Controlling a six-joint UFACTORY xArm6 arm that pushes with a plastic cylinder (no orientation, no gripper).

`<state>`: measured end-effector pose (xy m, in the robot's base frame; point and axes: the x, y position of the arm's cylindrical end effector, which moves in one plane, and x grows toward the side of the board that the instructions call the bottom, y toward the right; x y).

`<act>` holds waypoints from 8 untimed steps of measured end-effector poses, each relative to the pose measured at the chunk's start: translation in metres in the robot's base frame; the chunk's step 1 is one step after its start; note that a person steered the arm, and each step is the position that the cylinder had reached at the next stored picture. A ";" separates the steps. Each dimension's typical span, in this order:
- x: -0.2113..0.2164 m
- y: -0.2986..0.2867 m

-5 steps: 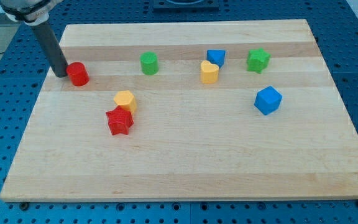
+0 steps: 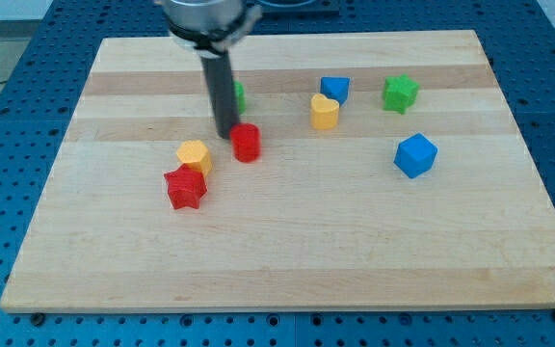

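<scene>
My tip (image 2: 227,134) rests on the board just left of a red cylinder (image 2: 247,143) and touches or nearly touches it. The rod hides most of a green cylinder (image 2: 239,94) behind it. Down to the left, a yellow hexagonal block (image 2: 194,155) sits against a red star (image 2: 185,187). Toward the view's right lie a yellow heart (image 2: 325,112), a blue block (image 2: 334,90), a green star (image 2: 400,93) and a blue cube (image 2: 415,155).
The wooden board (image 2: 287,260) lies on a blue perforated table (image 2: 8,145). The arm's dark body enters from the view's top above the rod.
The tip has swept from the board's upper left toward the middle, and the red cylinder has moved with it to the right and slightly down. The other blocks have stayed put.
</scene>
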<state>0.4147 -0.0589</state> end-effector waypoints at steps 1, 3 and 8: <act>0.055 0.064; 0.069 0.188; 0.017 0.184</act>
<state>0.4319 0.1256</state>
